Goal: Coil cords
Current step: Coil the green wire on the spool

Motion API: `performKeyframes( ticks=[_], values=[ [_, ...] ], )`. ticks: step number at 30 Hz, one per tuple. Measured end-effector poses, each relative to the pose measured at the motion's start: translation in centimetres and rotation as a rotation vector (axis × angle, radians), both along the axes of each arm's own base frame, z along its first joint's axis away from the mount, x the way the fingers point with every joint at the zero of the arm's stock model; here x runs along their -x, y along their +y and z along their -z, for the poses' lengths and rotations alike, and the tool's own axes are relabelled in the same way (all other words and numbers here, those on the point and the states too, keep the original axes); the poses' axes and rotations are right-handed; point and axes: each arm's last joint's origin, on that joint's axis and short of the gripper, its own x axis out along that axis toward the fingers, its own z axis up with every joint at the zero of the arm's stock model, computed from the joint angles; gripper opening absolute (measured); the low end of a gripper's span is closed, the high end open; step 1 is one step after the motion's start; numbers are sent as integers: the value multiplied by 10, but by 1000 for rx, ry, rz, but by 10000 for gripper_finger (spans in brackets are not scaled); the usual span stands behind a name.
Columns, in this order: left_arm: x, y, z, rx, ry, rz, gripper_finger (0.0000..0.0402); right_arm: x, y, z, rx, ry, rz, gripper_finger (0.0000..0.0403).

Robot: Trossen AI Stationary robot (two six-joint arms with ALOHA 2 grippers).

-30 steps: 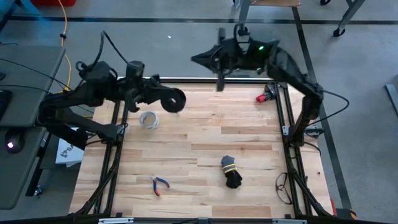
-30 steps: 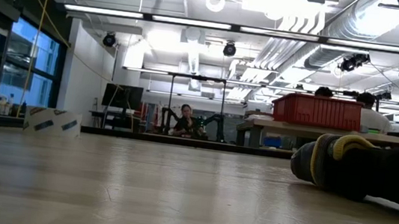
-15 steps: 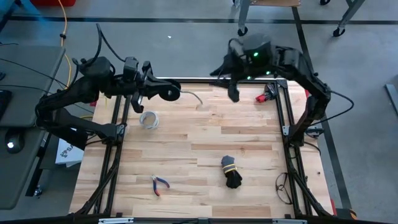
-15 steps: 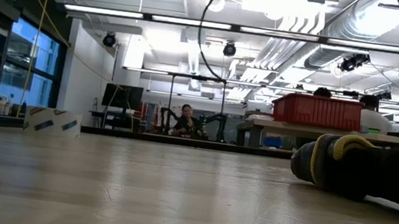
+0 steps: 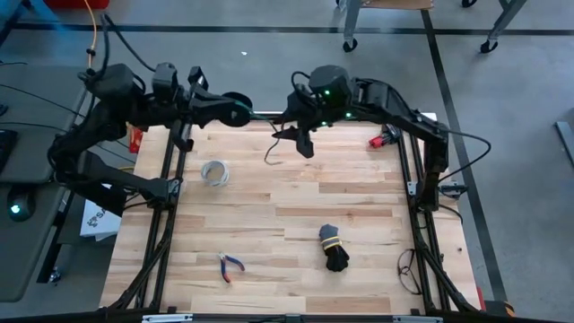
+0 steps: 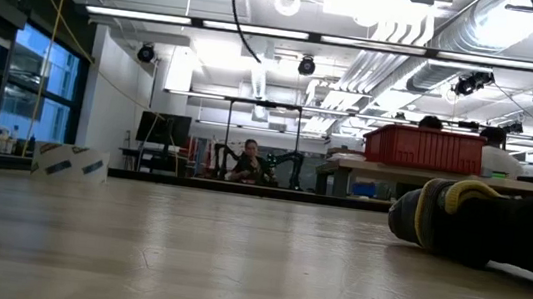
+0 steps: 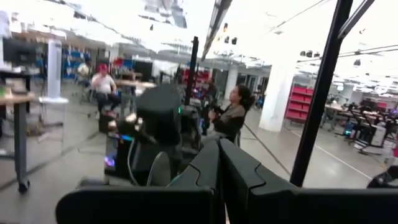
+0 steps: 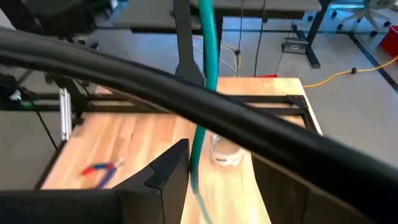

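The dark-green cord is a small dark coil (image 5: pixel 236 105) held high over the table's far edge, at the tip of my left gripper (image 5: pixel 224 108), which is shut. A thin green strand (image 5: pixel 265 114) runs from the coil toward my right gripper (image 5: pixel 300 141). Its loose tail (image 5: pixel 271 156) hangs down over the wood. In the right wrist view the green strand (image 8: pixel 209 68) passes between my right gripper's (image 8: pixel 217 180) open fingers. In the low view only a dark loop of cord (image 6: pixel 240 16) shows at the top. My left gripper holds the coil (image 5: pixel 239 106) at its fingertips, coming level from the table's left. The coil is lifted clear of the table. The shut fingers (image 7: pixel 219 168) hide which turns they pinch. My right gripper has the strand close to one finger (image 8: pixel 171 165); whether it touches I cannot tell.
A pale grey-white ring (image 5: pixel 213 172) lies at the far left of the wooden table (image 5: pixel 296 211). Red-handled pliers (image 5: pixel 230 266) lie near the front. A rolled pair of grey-black gloves with a yellow band (image 5: pixel 334 248) lies right of them. A red item (image 5: pixel 384 140) sits far right. People sit in the room behind.
My left gripper has carried the coil toward the table's far left and up, rolling as it went. My right gripper has come down. The green strand now shows between the two, with its tail hanging.
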Motion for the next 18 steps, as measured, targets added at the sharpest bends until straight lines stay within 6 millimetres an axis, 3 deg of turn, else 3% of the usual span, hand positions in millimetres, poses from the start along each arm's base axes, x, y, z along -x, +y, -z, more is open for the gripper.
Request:
performKeyframes(
  ticks=[7,18],
  values=[
    [4,0,-12,-53,-58,-29,0,-16,4,15,-1,35,-5,167],
    [13,-1,-20,-77,-75,-42,0,-13,-4,13,48,33,46,146]
  ],
)
